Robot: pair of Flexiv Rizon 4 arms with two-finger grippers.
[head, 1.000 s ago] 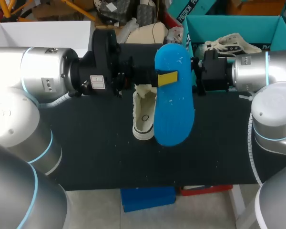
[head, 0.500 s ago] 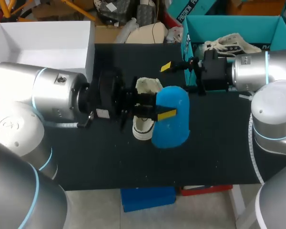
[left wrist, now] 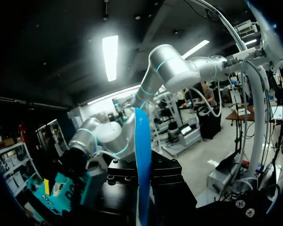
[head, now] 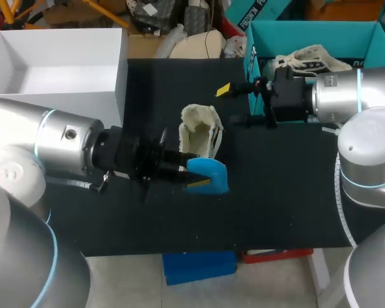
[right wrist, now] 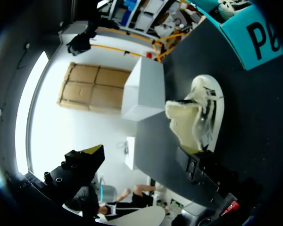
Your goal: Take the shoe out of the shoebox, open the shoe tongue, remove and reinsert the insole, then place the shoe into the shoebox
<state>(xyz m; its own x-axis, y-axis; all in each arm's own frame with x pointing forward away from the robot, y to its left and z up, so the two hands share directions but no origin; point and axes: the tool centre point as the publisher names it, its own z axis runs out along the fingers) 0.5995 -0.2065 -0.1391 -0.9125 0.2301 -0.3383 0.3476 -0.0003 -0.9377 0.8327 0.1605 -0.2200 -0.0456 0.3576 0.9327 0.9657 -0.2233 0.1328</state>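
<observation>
left gripper (head: 194, 176) has lowered the blue insole (head: 212, 172) to 6 o'clock of the shoe (head: 201, 130), fingers clamped on it; right gripper (head: 235, 104) gapes, empty. shoe out, mid-table; reinsertion, boxing remain.

Soft, even light on the black table (head: 295, 205) from above; harsh white glare in both wrist views.

Overhead and wrist views, shoe (head: 201, 131) shared

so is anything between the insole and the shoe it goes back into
Nothing visible does. The blue insole in the left end effector sits at the near end of the shoe; the right end effector hangs open beside its far end.
</observation>
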